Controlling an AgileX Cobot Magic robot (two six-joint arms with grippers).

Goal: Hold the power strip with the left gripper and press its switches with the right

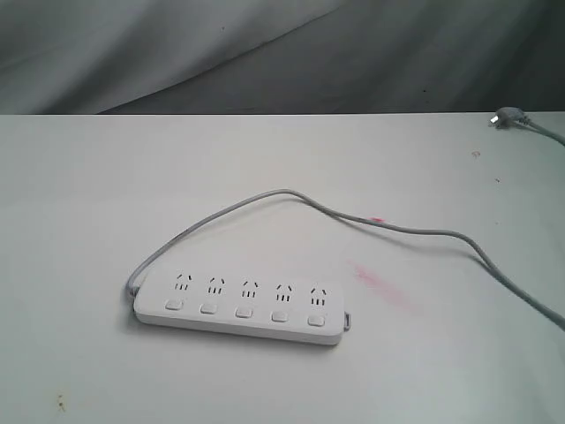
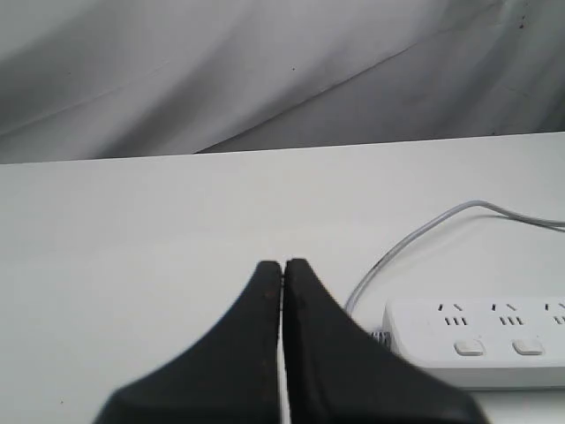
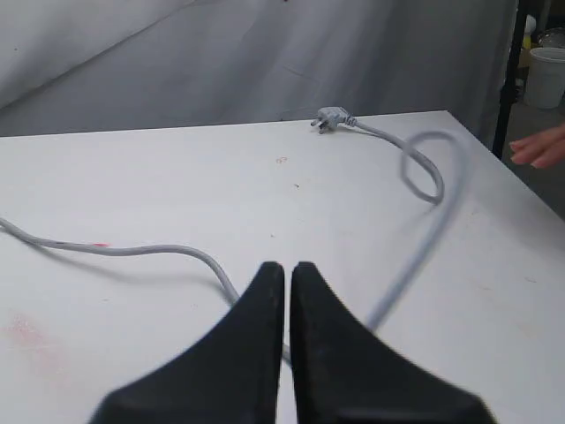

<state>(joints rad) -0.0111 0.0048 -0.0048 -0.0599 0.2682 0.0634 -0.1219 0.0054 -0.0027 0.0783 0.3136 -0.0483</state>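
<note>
The white power strip (image 1: 240,305) lies flat on the white table, its five switches (image 1: 243,311) in a row below the socket groups. Its grey cable (image 1: 415,231) loops back and off to the right, ending in a plug (image 1: 505,117). Neither arm shows in the exterior view. In the left wrist view my left gripper (image 2: 282,265) is shut and empty, with the strip's end (image 2: 477,340) just beside it. In the right wrist view my right gripper (image 3: 288,268) is shut and empty above the cable (image 3: 159,250); part of the cable is blurred.
A pink smear (image 1: 381,284) marks the table right of the strip. A grey cloth backdrop (image 1: 265,53) hangs behind the table. A person's hand (image 3: 540,148) shows past the table's far right edge, near a white cup (image 3: 547,78).
</note>
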